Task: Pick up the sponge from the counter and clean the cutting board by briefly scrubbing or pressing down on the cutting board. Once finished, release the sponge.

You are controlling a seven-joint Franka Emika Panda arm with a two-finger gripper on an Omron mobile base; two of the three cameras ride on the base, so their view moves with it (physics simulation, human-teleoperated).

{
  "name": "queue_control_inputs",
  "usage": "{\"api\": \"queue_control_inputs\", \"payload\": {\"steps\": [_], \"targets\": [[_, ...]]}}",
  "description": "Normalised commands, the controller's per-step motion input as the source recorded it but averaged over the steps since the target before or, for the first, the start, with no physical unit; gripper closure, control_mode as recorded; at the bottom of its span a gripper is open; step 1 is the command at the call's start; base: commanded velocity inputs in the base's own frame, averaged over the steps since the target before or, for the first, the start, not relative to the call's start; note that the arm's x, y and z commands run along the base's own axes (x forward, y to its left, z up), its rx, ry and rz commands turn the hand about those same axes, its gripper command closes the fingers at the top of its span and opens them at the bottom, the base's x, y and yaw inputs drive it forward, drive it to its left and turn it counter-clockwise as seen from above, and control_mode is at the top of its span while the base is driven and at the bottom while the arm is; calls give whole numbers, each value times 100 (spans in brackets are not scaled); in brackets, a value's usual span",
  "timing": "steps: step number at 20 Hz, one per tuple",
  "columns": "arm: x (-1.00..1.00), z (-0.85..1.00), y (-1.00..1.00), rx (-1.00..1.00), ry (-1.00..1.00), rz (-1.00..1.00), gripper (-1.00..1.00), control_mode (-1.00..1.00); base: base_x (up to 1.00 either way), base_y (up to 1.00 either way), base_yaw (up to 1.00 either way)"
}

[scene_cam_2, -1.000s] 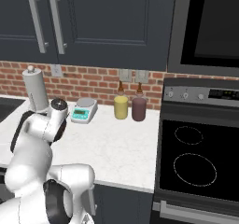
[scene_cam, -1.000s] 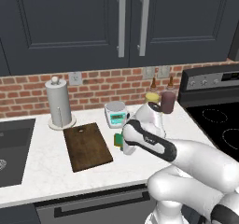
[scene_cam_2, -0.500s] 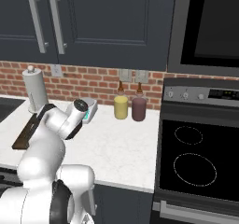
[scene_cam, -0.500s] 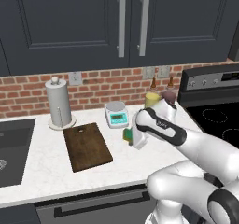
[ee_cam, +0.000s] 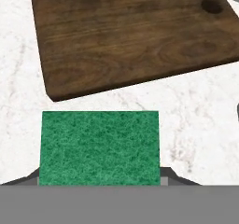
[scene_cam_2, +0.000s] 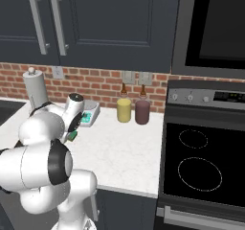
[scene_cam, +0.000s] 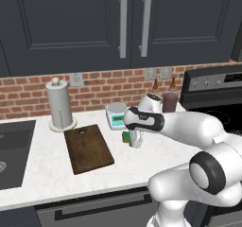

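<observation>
While seemingly gripped — sponge (ee_cam: 99, 147) between gripper (ee_cam: 99, 181) tips.

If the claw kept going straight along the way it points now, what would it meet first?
The sponge, already between its tips, would press onto the bare white counter just short of the cutting board. The claw points down beside the board, though its height above the counter is unclear.

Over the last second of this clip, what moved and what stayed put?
The gripper mostly changed its angle in place in front of the scale, still gripping the sponge it holds; the sponge now hangs just short of the board. The board, paper towel roll and scale stayed as they were.
</observation>
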Motion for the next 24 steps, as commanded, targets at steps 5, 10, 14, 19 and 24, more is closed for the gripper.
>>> {"api": "queue_control_inputs", "payload": {"steps": [5, 10, 14, 19, 24], "targets": [[-23, -13, 0, -7, 0, 6, -100, -100, 0, 0, 0], [-40, 0, -24, 0, -3, 5, -100, -100, 0, 0, 0], [-15, 1, -37, 2, -4, 0, -100, -100, 0, 0, 0], [-1, 24, -21, 7, 0, 0, -100, -100, 0, 0, 0], [-1, 85, 0, 9, 0, 2, -100, -100, 0, 0, 0]]}}
